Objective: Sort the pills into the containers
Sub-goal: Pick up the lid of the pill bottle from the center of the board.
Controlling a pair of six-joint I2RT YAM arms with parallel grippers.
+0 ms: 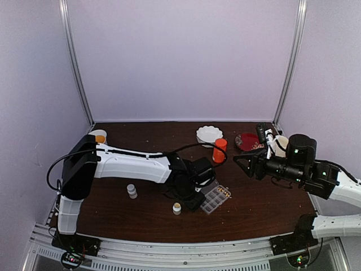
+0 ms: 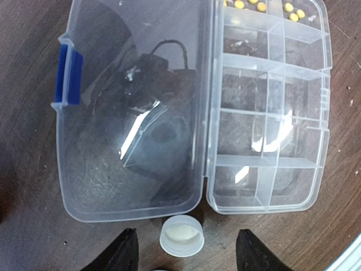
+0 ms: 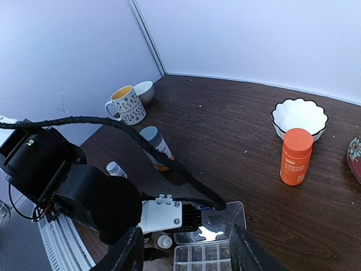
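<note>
The clear pill box [image 1: 216, 199] lies open at the table's front middle. In the left wrist view its lid [image 2: 130, 107] with a blue latch [image 2: 67, 73] lies flat on the left and its cells [image 2: 271, 113] are on the right. Small pale yellow pills [image 2: 248, 4] lie in the far cells; the other cells look empty. My left gripper [image 2: 183, 257] is open, just short of the box, with a small white open bottle or cap [image 2: 181, 236] standing between its fingers, untouched. My right gripper [image 1: 243, 165] is open and empty, above the table to the right of the box [image 3: 220, 248].
An orange bottle [image 1: 219, 150], a white scalloped bowl [image 1: 209, 134] and a red plate [image 1: 247, 141] stand behind the box. A small white bottle [image 1: 132, 191] stands front left. A grey-capped labelled bottle [image 3: 155, 147], a mug [image 3: 127, 104] and a small bowl [image 3: 144, 90] are at the far left.
</note>
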